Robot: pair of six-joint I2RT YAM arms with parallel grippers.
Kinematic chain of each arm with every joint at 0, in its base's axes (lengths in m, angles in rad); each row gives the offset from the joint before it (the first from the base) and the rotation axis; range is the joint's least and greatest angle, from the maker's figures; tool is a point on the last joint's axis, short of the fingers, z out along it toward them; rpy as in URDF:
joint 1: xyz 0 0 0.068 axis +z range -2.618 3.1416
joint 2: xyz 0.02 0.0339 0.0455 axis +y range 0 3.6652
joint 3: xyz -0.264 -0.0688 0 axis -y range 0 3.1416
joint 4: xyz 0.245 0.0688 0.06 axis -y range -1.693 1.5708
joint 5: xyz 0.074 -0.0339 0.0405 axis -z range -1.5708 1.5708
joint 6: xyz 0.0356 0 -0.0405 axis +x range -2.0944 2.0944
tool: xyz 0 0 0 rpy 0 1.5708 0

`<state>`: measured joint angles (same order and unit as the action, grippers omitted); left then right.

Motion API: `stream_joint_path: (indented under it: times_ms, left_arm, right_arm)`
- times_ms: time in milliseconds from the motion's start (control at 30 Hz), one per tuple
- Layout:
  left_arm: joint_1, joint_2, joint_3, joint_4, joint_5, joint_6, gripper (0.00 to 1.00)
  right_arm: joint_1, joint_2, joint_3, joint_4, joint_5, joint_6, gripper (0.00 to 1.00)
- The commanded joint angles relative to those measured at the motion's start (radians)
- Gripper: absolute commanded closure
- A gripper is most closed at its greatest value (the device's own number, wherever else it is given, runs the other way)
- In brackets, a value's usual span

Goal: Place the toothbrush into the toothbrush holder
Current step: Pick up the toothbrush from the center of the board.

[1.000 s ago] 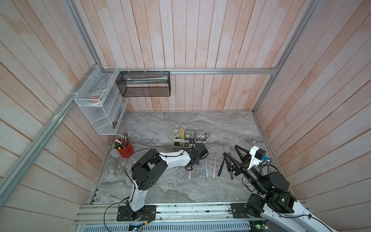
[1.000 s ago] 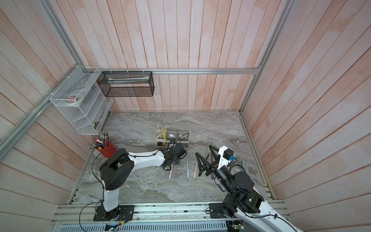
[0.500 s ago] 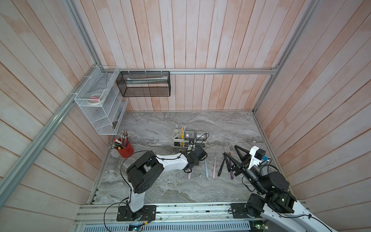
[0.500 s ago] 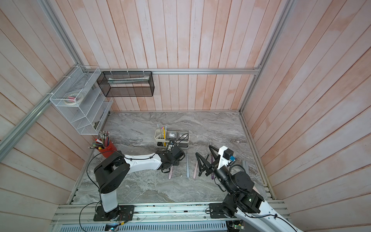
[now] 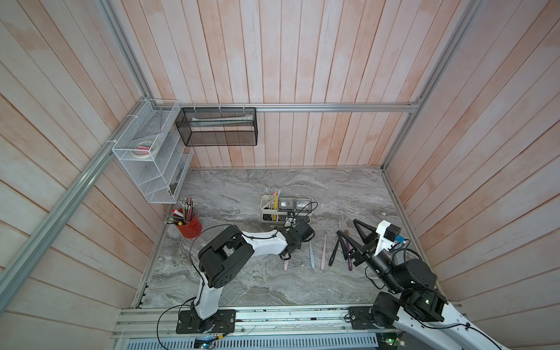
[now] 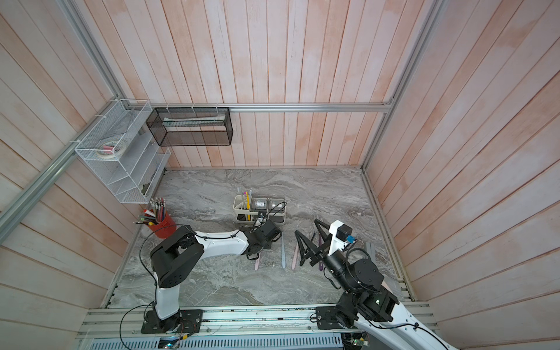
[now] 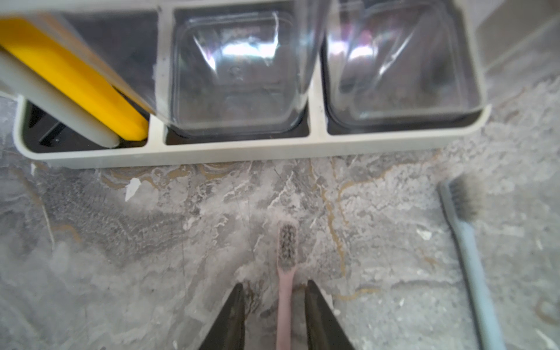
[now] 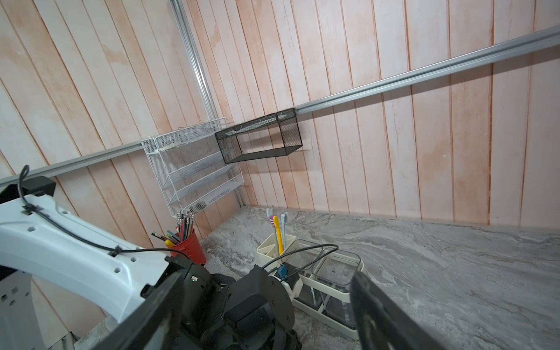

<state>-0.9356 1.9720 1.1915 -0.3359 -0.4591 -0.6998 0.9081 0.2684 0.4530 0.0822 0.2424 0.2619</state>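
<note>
Here the desk (image 5: 242,291) has open room toward the far wall. The toothbrush holder (image 5: 266,217) stands mid-desk. The right tool (image 5: 346,228) gapes wide, empty. The left tool (image 7: 274,283) straddles the pink toothbrush (image 7: 286,257), which lies just before the holder; the tool is narrowly parted, not clamped. The wrist hides the brush head in both top views.
</note>
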Motion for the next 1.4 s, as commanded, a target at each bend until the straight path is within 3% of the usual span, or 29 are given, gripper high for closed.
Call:
stream_joint_path:
  times_ms: [0,333,500,900,1167,1367]
  left_arm:
    - [0.008,0.041,0.02,-0.014,-0.01,0.003,0.67]
    - [-0.001,0.0,0.007,-0.079,-0.006,-0.018,0.67]
    - [-0.011,-0.091,-0.079,-0.136,0.035,-0.098,0.57]
    - [-0.166,-0.119,-0.08,-0.267,0.052,-0.2,0.52]
    - [-0.177,-0.135,-0.157,-0.291,0.096,-0.295,0.59]
    - [-0.177,-0.109,-0.148,-0.302,0.093,-0.293,0.73]
  right_arm:
    - [-0.002,0.003,-0.003,0.016,-0.013,0.005,0.14]
    - [-0.002,0.003,0.002,0.009,-0.022,0.007,0.14]
    - [-0.002,0.001,-0.002,0.01,-0.022,0.009,0.14]
    - [-0.002,0.001,0.006,0.002,-0.024,0.02,0.15]
    - [-0.002,0.002,0.007,0.001,-0.026,0.024,0.15]
    - [-0.002,0.002,0.012,-0.003,-0.029,0.03,0.15]
